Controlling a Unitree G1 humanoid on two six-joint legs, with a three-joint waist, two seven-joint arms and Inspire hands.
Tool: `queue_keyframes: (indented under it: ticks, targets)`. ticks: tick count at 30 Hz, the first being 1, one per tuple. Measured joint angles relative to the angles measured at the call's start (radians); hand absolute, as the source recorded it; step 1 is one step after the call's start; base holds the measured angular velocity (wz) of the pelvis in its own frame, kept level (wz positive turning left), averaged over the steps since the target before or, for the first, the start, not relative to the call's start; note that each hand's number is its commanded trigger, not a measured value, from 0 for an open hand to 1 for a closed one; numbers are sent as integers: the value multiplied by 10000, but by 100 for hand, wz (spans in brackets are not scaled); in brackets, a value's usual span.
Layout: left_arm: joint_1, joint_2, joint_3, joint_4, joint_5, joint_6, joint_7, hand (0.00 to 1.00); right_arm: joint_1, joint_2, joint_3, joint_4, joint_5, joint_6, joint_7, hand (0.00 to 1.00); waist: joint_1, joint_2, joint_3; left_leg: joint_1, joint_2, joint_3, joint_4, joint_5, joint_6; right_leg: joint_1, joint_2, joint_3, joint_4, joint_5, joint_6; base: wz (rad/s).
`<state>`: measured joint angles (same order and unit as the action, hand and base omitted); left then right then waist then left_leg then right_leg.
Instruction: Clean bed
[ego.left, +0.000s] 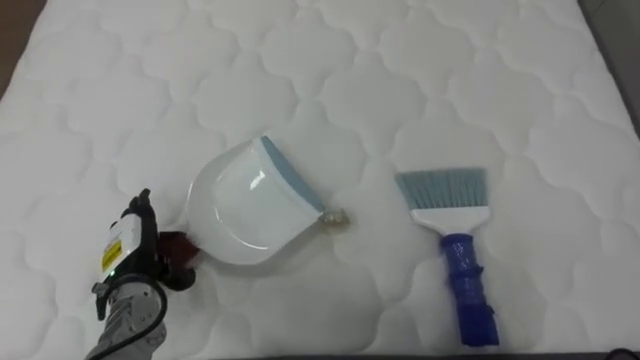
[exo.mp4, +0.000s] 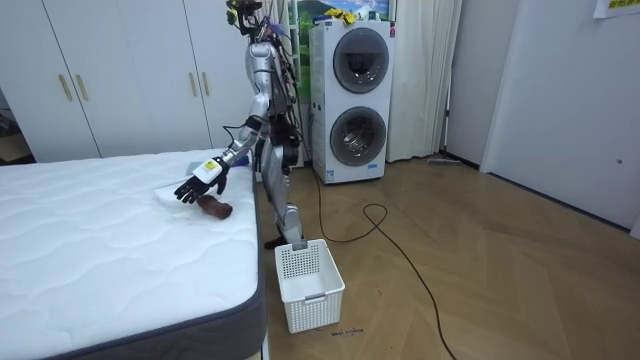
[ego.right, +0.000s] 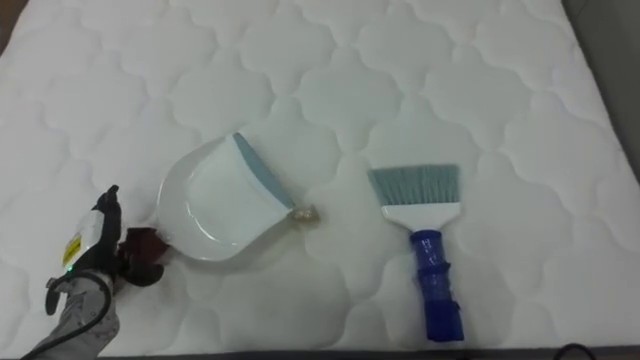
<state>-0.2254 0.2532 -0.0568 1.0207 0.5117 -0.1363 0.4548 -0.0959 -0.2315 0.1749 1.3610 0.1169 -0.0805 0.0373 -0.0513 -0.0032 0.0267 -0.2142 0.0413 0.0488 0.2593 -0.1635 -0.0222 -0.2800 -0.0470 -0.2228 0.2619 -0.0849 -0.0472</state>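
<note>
Two tools lie on the white quilted mattress (ego.left: 400, 60) that I am cleaning: a white dustpan (ego.left: 245, 205) with a grey-blue lip, and well to its right a brush (ego.left: 455, 240) with a blue grip and pale bristles pointing away from me. A small scrap of debris (ego.left: 334, 217) sits just at the lip's near end. My left hand (ego.left: 130, 250) is at the dustpan's dark red handle (ego.left: 178, 248), fingers loosely spread and not closed round it. I cannot tell whether they touch. In the room view I stand at the bedside, with a white basket (exo.mp4: 308, 283) on the floor.
</note>
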Motion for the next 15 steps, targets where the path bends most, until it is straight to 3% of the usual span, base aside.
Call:
queue_keyframes:
  ticks: [10,15]
  targets:
    - [-42,27,-274,616,-73,70,-11,0,-26,-25,201,-38,-5,69,-8,0,-57,39,-37,-286,-1,52,108,5,19,-204,-29,-36,116,7,-13,2]
    - [-259,146,-469,1006,-237,277,-182,0,-19,-60,332,-151,25,68,-22,0,-123,52,-48,-597,-13,61,279,9,28,-513,-89,-49,261,-16,-20,1]
